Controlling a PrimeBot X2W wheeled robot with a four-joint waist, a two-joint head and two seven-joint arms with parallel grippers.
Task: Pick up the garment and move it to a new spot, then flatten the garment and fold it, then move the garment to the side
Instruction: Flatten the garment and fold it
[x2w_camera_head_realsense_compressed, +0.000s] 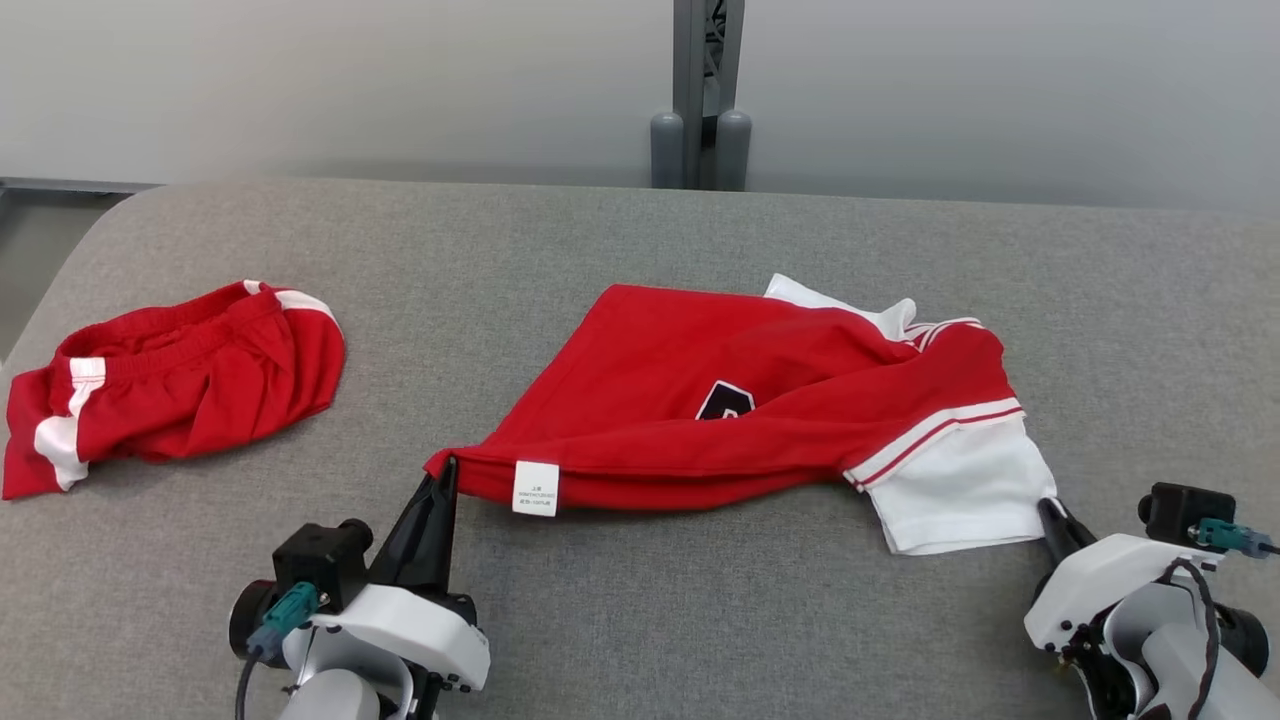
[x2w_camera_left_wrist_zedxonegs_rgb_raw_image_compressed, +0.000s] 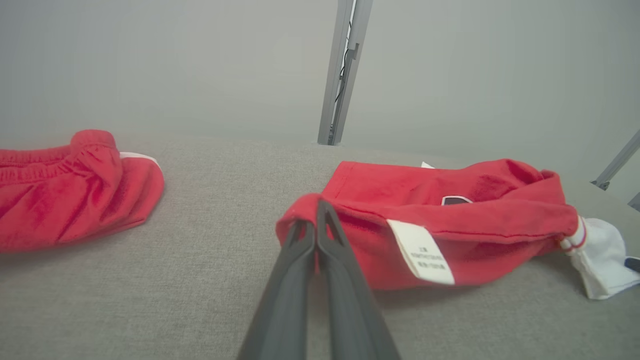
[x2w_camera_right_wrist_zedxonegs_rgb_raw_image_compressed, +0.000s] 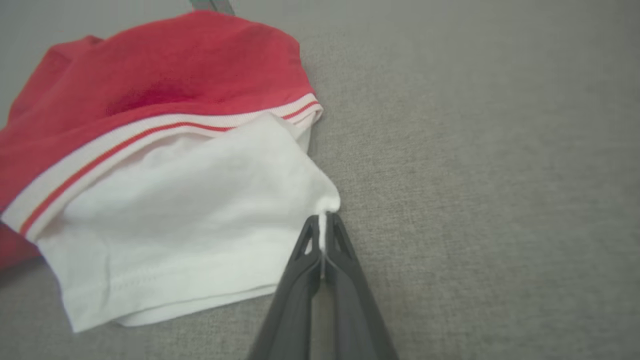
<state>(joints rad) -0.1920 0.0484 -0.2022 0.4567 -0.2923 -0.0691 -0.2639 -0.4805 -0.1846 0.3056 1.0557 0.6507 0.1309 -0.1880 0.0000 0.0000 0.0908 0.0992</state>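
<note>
Lying crumpled: red-and-white garment (x2w_camera_head_realsense_compressed: 640, 380) | left end effector (x2w_camera_head_realsense_compressed: 449, 468) clamps red corner | right end effector (x2w_camera_head_realsense_compressed: 1046, 508) clamps white sleeve

Shirt (x2w_camera_head_realsense_compressed: 650, 380) red and white, red-striped trim; shorts (x2w_camera_head_realsense_compressed: 200, 390) red, white panels; table (x2w_camera_head_realsense_compressed: 700, 620) grey.

Lab or test room, by look of it — bare pale wall (x2w_camera_head_realsense_compressed: 300, 80), grey metal post (x2w_camera_head_realsense_compressed: 690, 60) behind cloth-covered worktop (x2w_camera_head_realsense_compressed: 700, 600).
</note>
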